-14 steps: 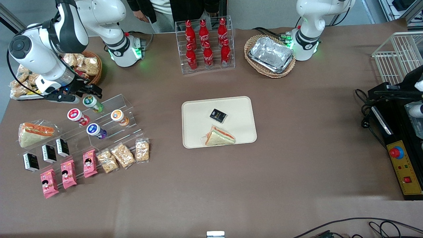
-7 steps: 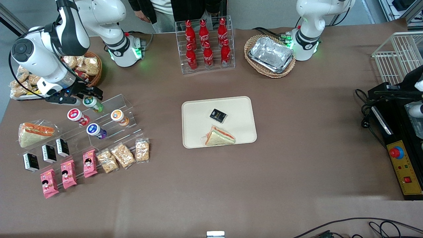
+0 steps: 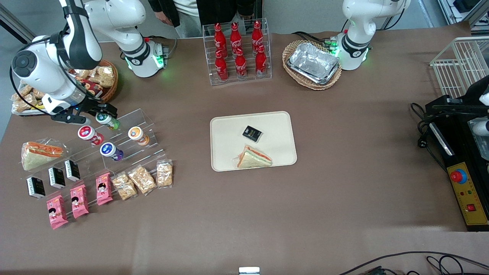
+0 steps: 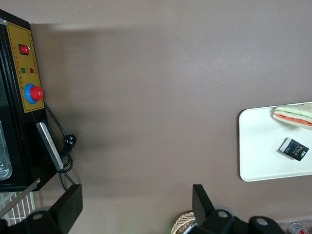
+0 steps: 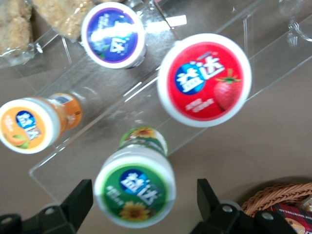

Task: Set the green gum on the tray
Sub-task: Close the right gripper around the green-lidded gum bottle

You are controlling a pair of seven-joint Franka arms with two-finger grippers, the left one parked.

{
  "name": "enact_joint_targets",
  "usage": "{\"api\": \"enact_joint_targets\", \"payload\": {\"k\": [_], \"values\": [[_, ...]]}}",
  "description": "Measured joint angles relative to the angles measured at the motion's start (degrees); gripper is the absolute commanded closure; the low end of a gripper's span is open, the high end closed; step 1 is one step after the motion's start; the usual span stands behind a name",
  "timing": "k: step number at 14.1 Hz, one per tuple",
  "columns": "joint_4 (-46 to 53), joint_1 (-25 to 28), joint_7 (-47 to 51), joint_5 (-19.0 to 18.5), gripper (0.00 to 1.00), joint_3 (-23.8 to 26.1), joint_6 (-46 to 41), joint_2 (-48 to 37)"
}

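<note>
The green gum (image 3: 104, 118) lies on the top step of a clear acrylic stand (image 3: 147, 116), its white lid with the green label facing up. My right gripper (image 3: 95, 114) is open and hangs right over it. In the right wrist view the green gum (image 5: 135, 189) sits between the two black fingers (image 5: 80, 202), with a gap on each side and no contact. The cream tray (image 3: 225, 126) lies mid-table, toward the parked arm's end from the stand. It also shows in the left wrist view (image 4: 263, 146).
A red-lidded canister (image 3: 87, 132), an orange-lidded one (image 3: 136, 133) and a purple one (image 3: 108, 149) lie on the same stand. A sandwich (image 3: 254, 157) and a black packet (image 3: 252, 133) lie on the tray. A wicker snack basket (image 3: 105, 76) stands beside the gripper.
My right arm has shifted a little, bringing the open gripper in over the green gum. The gum and the other canisters have not moved.
</note>
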Motion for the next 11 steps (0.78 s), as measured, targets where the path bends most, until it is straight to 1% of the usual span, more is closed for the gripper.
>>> {"api": "enact_joint_targets", "payload": {"k": [5,6,7,8,9,10,11], "values": [[0.1,0.0,0.0,0.0,0.17,-0.9,1.3,0.7],[0.1,0.0,0.1,0.0,0.25,-0.9,1.3,0.7],[0.1,0.0,0.1,0.0,0.29,-0.9,1.5,0.7],[0.1,0.0,0.1,0.0,0.37,-0.9,1.6,0.7],[0.1,0.0,0.2,0.0,0.41,-0.9,1.8,0.7],[0.1,0.0,0.2,0.0,0.48,-0.9,1.9,0.7],[0.1,0.0,0.2,0.0,0.51,-0.9,1.9,0.7]]}}
